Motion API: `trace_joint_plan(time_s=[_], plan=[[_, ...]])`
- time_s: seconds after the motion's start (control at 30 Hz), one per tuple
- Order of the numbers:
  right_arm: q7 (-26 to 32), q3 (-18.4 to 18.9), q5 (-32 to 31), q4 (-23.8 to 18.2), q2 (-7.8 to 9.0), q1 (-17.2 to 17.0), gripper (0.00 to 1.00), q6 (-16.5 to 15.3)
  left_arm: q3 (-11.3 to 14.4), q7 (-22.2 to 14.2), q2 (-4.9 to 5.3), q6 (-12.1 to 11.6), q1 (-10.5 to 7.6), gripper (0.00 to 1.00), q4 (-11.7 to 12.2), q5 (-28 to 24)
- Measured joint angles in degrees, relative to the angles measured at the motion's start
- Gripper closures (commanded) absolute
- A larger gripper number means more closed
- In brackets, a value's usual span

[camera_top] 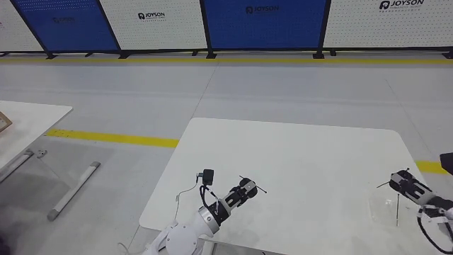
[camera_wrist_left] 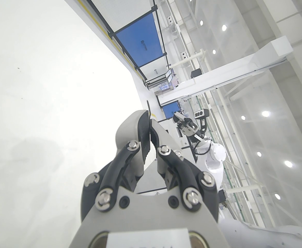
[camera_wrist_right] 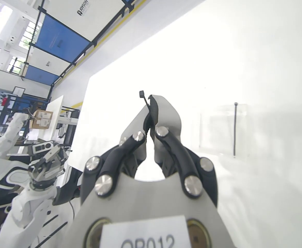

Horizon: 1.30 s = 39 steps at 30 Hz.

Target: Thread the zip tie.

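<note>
Each white perforated panel [camera_top: 402, 3] along the far side carries a dark logo with one printed word. The blue panels [camera_top: 262, 9] bear the same mark, fainter. A white label [camera_wrist_right: 143, 233] on the base of the right gripper [camera_wrist_right: 149, 104] shows dark letters and digits, cut off at the edge.

Overhead looks down; wrist cameras (low) share table [camera_top: 297, 156].
</note>
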Motion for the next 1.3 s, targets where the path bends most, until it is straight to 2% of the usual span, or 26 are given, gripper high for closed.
trace_joint_plan(time_s=[0.07,0.1,0.2,0.73,0.8,0.97,1.17,1.3], plan=[[-2.96,-2.98,-1.7,-1.44,-0.45,0.3,1.0,0.61,0.0,0.0,0.0,0.0,0.0,1.0,0.0,0.0],[-3.83,-5.45,-3.05,-1.38,-0.76,1.45,1.0,0.55,0.0,0.0,0.0,0.0,0.0,1.0,0.0,0.0],[-4.95,-8.66,-5.9,-0.18,-1.28,3.34,1.0,0.48,0.0,0.0,0.0,0.0,0.0,1.0,0.0,0.0],[-5.13,-8.95,-6.22,0.05,-1.36,3.54,1.0,0.43,0.0,0.0,0.0,0.0,0.0,1.0,0.0,0.0],[-7.01,-9.13,-6.13,-0.41,-1.58,2.96,1.0,-0.59,0.0,0.0,0.0,0.0,0.0,1.0,0.0,0.0],[-16.12,-10.87,-5.41,-3.0,-2.43,-1.05,1.0,-3.4,0.0,0.0,0.0,0.0,0.0,1.0,0.0,0.0],[-22.01,-16.79,-8.22,-2.87,-3.53,-1.19,1.0,-2.45,0.0,0.0,0.0,0.0,0.0,1.0,0.0,0.0],[-22.08,-17.09,-8.45,-2.65,-3.57,-1.09,1.0,-2.31,0.0,0.0,0.0,0.0,0.0,1.0,0.0,0.0]])
